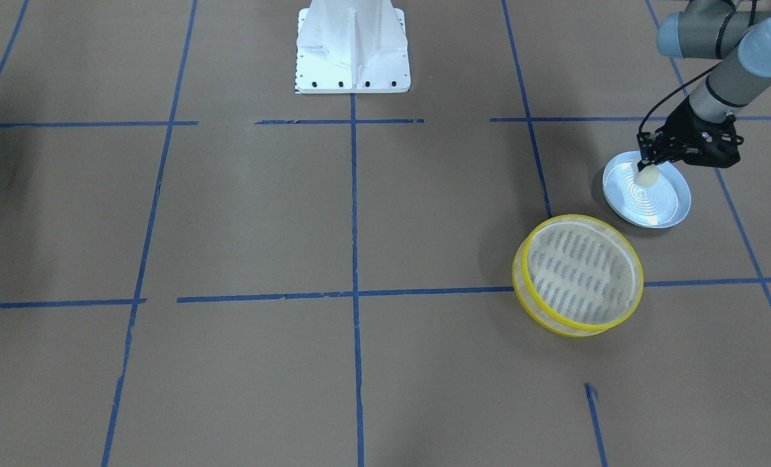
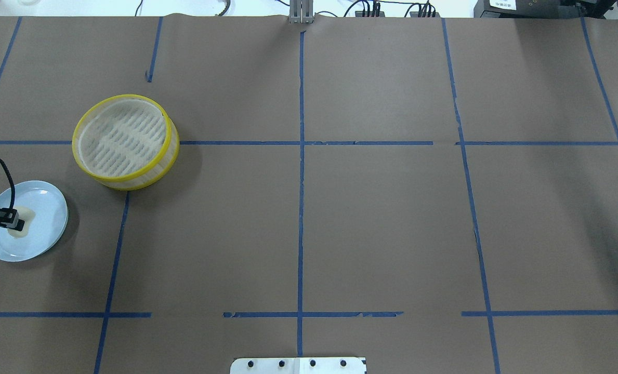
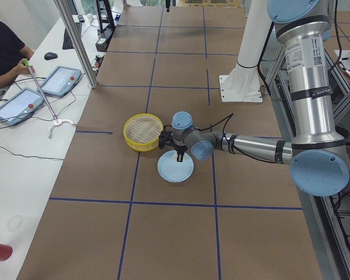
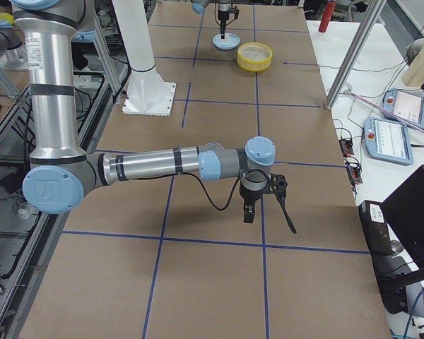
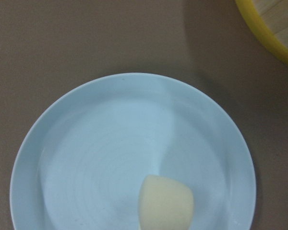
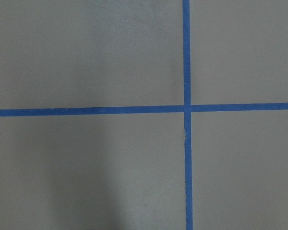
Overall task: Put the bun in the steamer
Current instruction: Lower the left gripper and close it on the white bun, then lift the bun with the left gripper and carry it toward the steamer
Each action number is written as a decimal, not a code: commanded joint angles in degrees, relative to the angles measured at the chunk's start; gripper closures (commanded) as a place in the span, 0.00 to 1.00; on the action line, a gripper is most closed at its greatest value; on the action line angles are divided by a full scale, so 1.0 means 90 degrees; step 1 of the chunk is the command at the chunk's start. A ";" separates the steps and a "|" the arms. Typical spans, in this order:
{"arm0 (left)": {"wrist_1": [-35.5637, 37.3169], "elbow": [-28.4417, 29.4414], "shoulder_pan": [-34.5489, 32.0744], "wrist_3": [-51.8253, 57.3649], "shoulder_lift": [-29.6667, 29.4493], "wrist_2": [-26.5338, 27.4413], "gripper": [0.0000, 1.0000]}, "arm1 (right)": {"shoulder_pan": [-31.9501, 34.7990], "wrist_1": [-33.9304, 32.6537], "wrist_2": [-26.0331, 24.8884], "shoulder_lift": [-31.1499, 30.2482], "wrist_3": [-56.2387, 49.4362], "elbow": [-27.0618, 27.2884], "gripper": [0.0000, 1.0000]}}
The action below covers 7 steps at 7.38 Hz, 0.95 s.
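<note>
The bun [image 1: 645, 175] is a small cream-white lump, pinched at its top between the fingers of my left gripper [image 1: 648, 163] just over the pale blue plate [image 1: 667, 206]. In the overhead view the gripper [image 2: 15, 222] and bun [image 2: 22, 228] are over the plate [image 2: 43, 208]. The left wrist view shows the bun [image 5: 165, 203] over the plate [image 5: 110, 143]. The yellow-rimmed steamer [image 1: 578, 272] stands beside the plate with nothing in it, and shows in the overhead view [image 2: 124, 137]. My right gripper [image 4: 249, 212] hangs over bare table far away; I cannot tell whether it is open or shut.
The table is brown paper with blue tape lines. A white post [image 1: 353, 45] stands at the table's middle edge. An operator [image 3: 3, 46] sits at a side table with tablets, away from the arms.
</note>
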 commanded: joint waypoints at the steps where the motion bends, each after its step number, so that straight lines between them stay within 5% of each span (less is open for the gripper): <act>1: 0.1377 -0.0735 -0.0350 0.0387 -0.0194 -0.0009 0.91 | 0.0000 0.0000 0.0000 0.0000 0.0000 0.0000 0.00; 4: 0.4490 -0.0505 -0.0840 0.1102 -0.2901 0.0069 0.90 | 0.0000 0.0000 0.0000 0.0000 0.0000 0.0000 0.00; 6: 0.4948 0.0177 -0.0811 0.1094 -0.3971 0.0069 0.86 | 0.0000 0.0000 0.0000 0.0000 0.0000 0.0000 0.00; 7: 0.4919 0.0528 -0.0791 0.1084 -0.4255 0.0050 0.74 | 0.0000 0.0000 0.0000 0.0000 0.0000 0.0000 0.00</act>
